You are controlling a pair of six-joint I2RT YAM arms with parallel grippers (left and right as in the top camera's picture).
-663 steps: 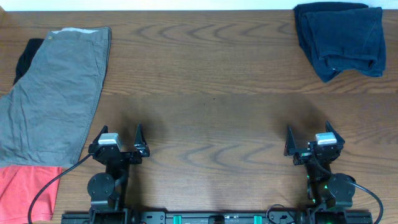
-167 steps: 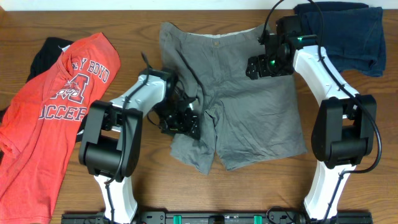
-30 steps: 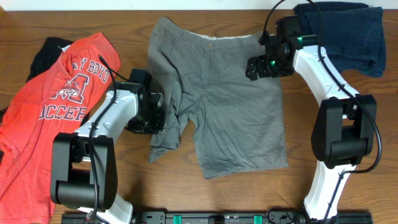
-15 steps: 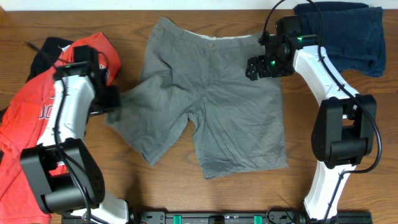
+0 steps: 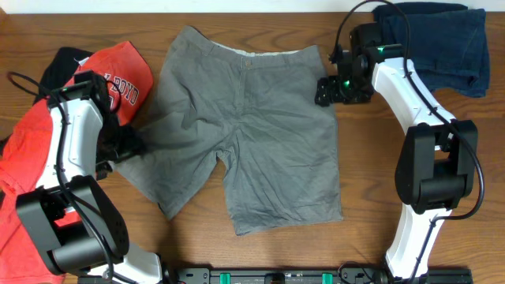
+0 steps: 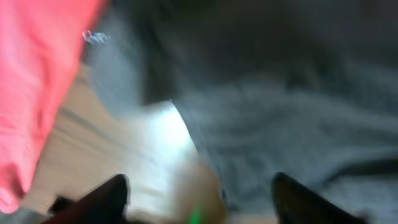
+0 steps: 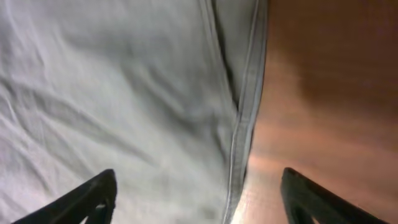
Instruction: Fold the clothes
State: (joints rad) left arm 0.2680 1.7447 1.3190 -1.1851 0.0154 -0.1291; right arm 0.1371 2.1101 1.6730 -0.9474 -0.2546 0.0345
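The shorts have slid left since a moment ago. They lie flat mid-surface, waistband far, legs near. The left claw is at the left leg's edge, its fingers spread. The right claw, also spread, is over the right side seam. A red T-shirt lies to the left and a navy garment at the far right.

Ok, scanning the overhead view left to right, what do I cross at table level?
red T-shirt → grey shorts → right pincer → navy garment. The left pincer sits where shirt and shorts meet, so it is left unplaced.
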